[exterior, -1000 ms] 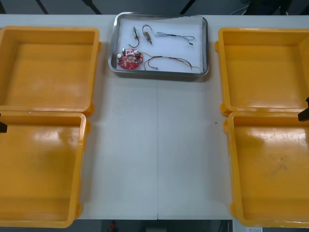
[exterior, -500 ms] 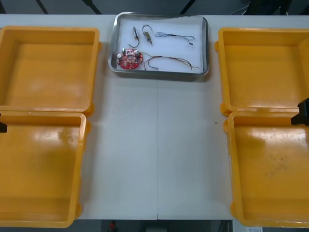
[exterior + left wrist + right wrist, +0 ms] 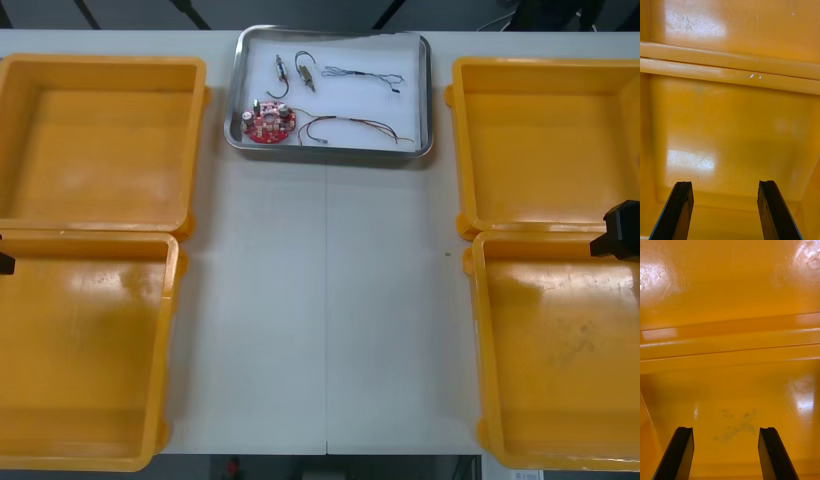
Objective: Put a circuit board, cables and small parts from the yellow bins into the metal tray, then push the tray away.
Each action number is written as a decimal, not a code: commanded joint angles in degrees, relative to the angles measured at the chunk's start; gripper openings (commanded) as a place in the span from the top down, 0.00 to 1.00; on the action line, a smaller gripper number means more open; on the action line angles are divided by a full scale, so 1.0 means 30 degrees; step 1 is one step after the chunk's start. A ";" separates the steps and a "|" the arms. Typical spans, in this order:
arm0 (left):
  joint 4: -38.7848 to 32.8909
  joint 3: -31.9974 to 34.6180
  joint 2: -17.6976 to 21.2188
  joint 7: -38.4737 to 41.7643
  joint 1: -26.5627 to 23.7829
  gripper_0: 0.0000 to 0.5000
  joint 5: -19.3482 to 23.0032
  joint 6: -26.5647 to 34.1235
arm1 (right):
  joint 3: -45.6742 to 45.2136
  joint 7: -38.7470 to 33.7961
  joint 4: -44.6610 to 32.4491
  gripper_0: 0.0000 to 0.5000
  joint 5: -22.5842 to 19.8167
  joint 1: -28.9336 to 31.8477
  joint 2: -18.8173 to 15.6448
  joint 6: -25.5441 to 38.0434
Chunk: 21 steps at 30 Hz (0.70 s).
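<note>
The metal tray (image 3: 425,95) lies at the table's far edge, white inside. It holds a round red circuit board (image 3: 268,122), a red and yellow cable (image 3: 355,127), a thin dark cable (image 3: 362,75) and two small metal parts (image 3: 292,72). My right gripper (image 3: 618,235) shows at the right edge, over the rims between the two right bins; in the right wrist view its fingers (image 3: 679,453) stand apart over a bare bin floor. My left gripper (image 3: 4,262) is at the left edge, its fingers (image 3: 677,212) apart above an empty bin.
Two yellow bins (image 3: 100,140) (image 3: 85,350) stand on the left and two (image 3: 545,140) (image 3: 560,350) on the right, all bare inside. The near right bin floor has a dark scuff (image 3: 735,425). Bare white table (image 3: 325,300) runs down the middle.
My right gripper has come a little farther into view from the right edge. The tray, its contents and the left arm have not moved.
</note>
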 commanded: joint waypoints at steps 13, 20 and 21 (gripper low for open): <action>-0.0391 0.0486 0.0857 0.0836 0.0342 0.00 -0.0153 -0.0159 | -0.0379 0.0439 -0.0507 0.00 0.0178 0.0139 0.0161 0.0085; -0.0391 0.0486 0.0857 0.0836 0.0342 0.00 -0.0153 -0.0159 | -0.0379 0.0439 -0.0507 0.00 0.0178 0.0139 0.0161 0.0085; -0.0391 0.0486 0.0857 0.0836 0.0342 0.00 -0.0153 -0.0159 | -0.0379 0.0439 -0.0507 0.00 0.0178 0.0139 0.0161 0.0085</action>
